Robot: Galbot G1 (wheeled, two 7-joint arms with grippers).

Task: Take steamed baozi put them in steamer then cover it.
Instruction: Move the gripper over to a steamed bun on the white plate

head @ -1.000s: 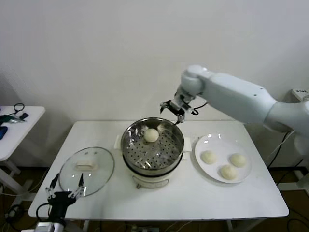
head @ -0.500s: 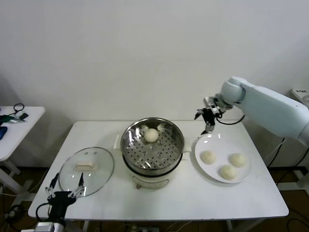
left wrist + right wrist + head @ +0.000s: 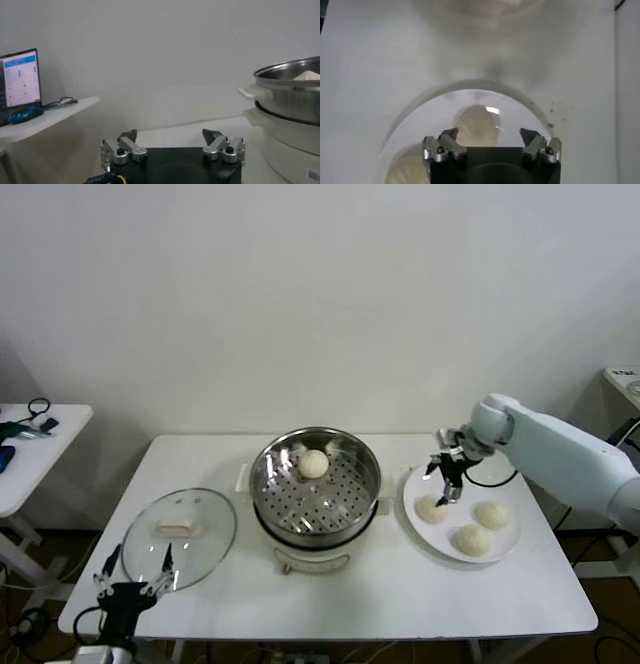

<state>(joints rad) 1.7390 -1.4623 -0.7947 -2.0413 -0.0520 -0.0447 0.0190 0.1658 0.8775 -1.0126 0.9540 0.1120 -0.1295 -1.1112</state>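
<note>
The steamer (image 3: 315, 484) stands mid-table with one steamed baozi (image 3: 314, 464) on its perforated tray. Three more baozi (image 3: 431, 508), (image 3: 491, 515), (image 3: 471, 539) lie on the white plate (image 3: 500, 484) to its right. My right gripper (image 3: 447, 476) hangs open just above the plate's baozi nearest the steamer; in the right wrist view that baozi (image 3: 477, 125) sits below the open right gripper (image 3: 490, 136), untouched. The cover (image 3: 180, 529) lies flat on the table left of the steamer. My left gripper (image 3: 133, 572) is parked, open and holding nothing, at the front left corner.
A small side table (image 3: 40, 439) with cables stands far left; a laptop screen (image 3: 20, 80) glows there. In the left wrist view the steamer (image 3: 290, 95) rises to one side of the left gripper (image 3: 170, 136). A white wall stands close behind the table.
My right arm has swung from over the steamer's far rim across to the right and come down over the plate. The left arm, cover and baozi have not moved.
</note>
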